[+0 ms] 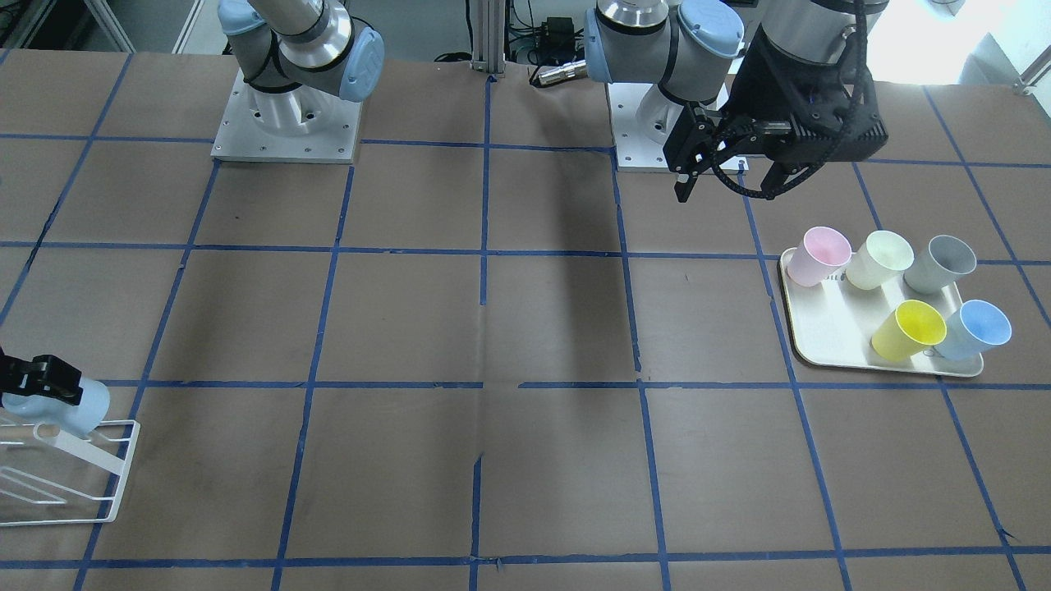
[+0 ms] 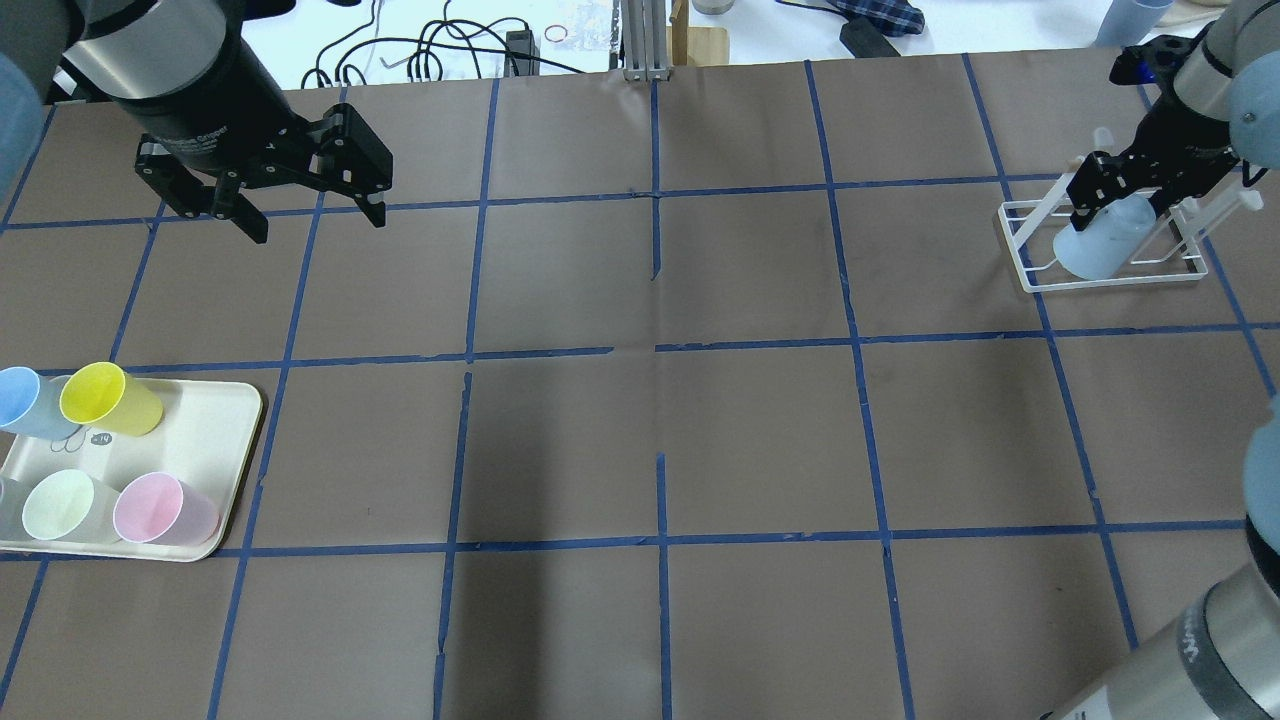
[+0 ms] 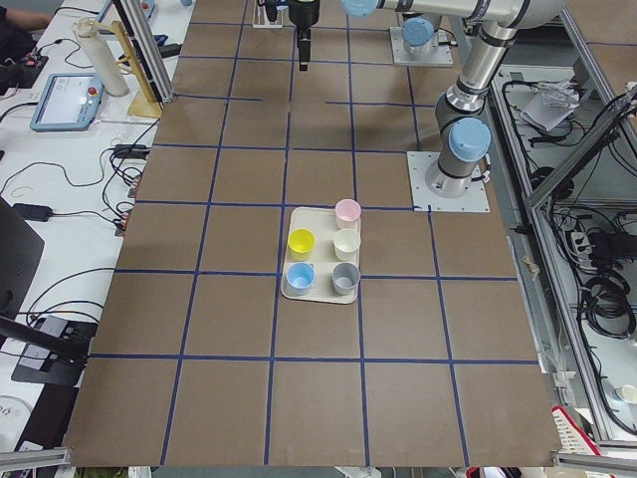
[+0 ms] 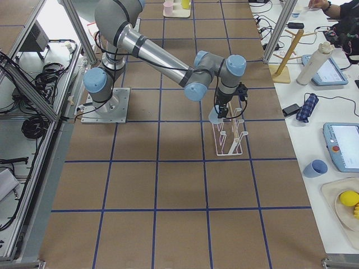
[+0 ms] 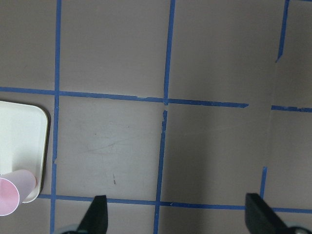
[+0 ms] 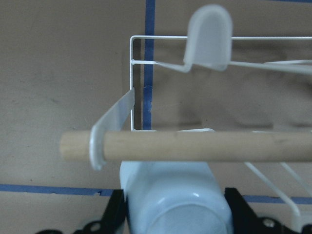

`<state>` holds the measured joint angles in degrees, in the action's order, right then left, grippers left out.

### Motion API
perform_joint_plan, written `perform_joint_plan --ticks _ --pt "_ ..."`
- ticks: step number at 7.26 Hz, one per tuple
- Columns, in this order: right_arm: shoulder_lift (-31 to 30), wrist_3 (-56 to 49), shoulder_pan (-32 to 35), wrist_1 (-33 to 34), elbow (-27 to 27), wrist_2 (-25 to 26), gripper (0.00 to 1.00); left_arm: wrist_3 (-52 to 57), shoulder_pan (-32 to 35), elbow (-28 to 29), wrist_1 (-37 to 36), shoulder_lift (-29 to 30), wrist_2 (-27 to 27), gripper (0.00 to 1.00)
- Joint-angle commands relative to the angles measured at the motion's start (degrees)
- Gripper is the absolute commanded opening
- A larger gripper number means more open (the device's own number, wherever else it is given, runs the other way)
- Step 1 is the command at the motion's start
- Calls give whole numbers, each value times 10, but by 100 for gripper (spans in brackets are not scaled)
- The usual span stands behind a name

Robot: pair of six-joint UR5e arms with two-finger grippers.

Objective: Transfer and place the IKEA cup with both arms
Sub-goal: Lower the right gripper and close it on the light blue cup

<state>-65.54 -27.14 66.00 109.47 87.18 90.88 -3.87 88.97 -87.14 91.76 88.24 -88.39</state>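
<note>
The IKEA cup (image 2: 1100,245) is pale blue and tilted on its side at the near end of a white wire rack (image 2: 1030,270). My right gripper (image 2: 1122,205) is closing on it. In the front view the cup (image 1: 86,406) sits over the rack's corner, between the right gripper's jaws. The right wrist view shows the cup (image 6: 175,195) between the jaws, just below a wooden bar (image 6: 195,145). My left gripper (image 2: 317,222) is open and empty, hovering above the table beyond the tray; it also shows in the left wrist view (image 5: 178,217).
A cream tray (image 1: 821,328) on my left holds a pink cup (image 1: 817,256), a pale green cup (image 1: 878,258), a grey cup (image 1: 940,263), a yellow cup (image 1: 907,330) and a sky-blue cup (image 1: 973,328). Blue tape lines grid the brown table.
</note>
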Motion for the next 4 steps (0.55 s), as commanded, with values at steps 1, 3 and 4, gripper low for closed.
perform_joint_plan --ticks 1,3,4 --pt "-3 0 0 0 -1 0 40 -1 0 1 0 -1 2 100" --pt "-13 -1 -1 -6 -11 1 40 0 0 0 0 -3 3 100" --pt "-36 0 -1 -16 -11 1 40 0 -2 1 0 -3 14 100"
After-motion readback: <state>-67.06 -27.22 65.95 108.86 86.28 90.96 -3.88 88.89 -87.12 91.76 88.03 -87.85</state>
